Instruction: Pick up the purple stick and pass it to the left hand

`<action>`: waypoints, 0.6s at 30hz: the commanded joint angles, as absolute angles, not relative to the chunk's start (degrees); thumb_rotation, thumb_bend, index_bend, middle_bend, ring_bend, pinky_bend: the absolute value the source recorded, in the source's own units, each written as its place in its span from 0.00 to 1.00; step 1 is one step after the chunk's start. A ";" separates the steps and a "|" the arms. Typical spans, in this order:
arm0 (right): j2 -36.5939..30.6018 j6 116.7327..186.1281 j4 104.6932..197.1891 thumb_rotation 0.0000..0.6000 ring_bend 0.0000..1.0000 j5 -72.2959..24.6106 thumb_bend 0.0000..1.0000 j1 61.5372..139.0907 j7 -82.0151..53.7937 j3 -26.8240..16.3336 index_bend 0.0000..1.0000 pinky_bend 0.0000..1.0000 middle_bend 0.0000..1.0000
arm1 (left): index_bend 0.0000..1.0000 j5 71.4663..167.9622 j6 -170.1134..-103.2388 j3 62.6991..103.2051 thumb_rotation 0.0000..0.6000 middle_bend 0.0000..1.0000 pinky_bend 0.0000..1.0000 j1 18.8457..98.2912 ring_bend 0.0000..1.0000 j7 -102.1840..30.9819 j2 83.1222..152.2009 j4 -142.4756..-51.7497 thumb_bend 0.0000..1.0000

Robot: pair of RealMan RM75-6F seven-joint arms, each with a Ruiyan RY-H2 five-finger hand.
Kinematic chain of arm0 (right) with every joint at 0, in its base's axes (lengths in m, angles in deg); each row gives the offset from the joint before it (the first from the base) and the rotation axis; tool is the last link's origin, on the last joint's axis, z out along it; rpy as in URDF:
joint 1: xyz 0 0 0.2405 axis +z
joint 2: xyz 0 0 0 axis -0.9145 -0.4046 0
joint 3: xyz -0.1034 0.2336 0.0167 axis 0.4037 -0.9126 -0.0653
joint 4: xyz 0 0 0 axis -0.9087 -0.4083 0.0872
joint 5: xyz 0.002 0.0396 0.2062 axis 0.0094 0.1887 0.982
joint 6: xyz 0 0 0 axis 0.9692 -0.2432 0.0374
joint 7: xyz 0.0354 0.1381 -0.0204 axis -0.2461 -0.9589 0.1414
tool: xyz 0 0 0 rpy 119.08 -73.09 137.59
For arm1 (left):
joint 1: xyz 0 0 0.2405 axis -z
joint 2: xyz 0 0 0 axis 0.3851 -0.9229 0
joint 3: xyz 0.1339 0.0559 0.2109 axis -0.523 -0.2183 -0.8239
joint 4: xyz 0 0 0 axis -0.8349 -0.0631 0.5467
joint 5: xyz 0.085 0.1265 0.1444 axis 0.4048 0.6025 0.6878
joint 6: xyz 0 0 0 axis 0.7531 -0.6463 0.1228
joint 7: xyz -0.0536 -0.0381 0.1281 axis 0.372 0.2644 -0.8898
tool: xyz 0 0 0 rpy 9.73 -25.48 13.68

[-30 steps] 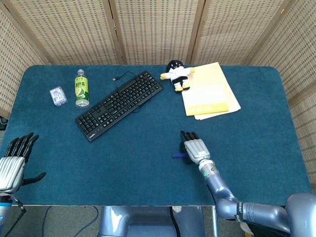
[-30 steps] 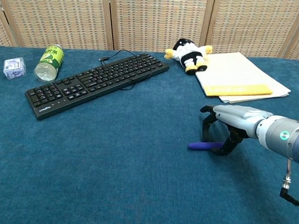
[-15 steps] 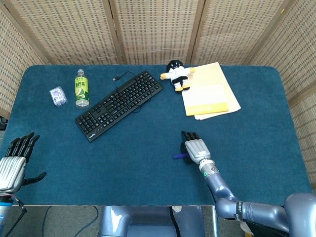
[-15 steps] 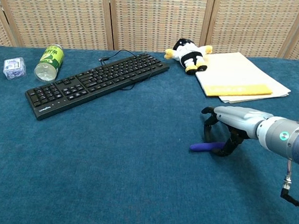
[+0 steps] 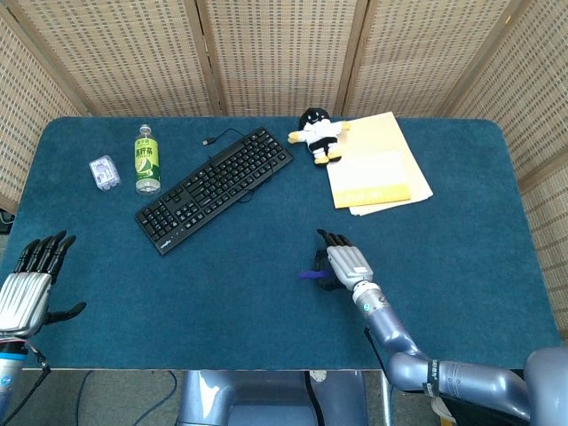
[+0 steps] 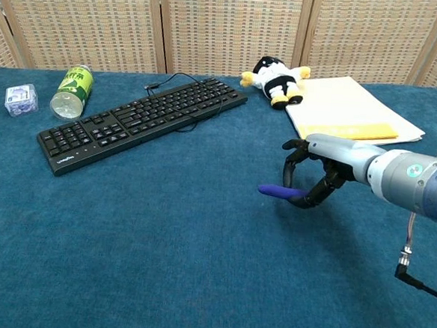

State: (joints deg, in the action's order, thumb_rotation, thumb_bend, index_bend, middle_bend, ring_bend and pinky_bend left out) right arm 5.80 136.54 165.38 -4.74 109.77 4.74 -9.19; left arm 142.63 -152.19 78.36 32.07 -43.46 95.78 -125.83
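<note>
The purple stick is short and dark violet; my right hand holds it lifted off the blue tabletop, its free end pointing left. In the head view the purple stick pokes out left of my right hand, near the table's front middle. My left hand hovers open at the front left corner, fingers spread, far from the stick. It does not show in the chest view.
A black keyboard lies diagonally at mid-left, with a green bottle and a small clear packet further left. A plush toy and yellow folders sit at the back right.
My right hand has raised the purple stick off the table and carried it a little left. The left hand has edged slightly forward and right.
</note>
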 commanded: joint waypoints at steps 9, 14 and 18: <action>0.31 132.82 172.73 1.00 0.00 15.40 0.61 119.61 0.68 -20.88 0.61 0.00 0.03 | 0.00 152.63 -147.25 83.48 1.00 0.00 0.00 43.58 0.00 -31.83 92.74 -120.10 0.00; 0.65 134.93 170.88 1.00 0.00 22.83 0.63 125.30 2.51 -22.51 0.61 0.00 0.03 | 0.09 154.05 -145.21 86.23 1.00 0.00 0.00 49.48 0.00 -26.07 94.89 -116.41 0.00; 1.40 134.71 169.50 1.00 0.00 26.91 0.63 127.85 2.03 -23.53 0.61 0.00 0.03 | 0.17 154.15 -142.05 87.44 1.00 0.00 0.00 53.68 0.00 -27.47 96.82 -115.10 0.00</action>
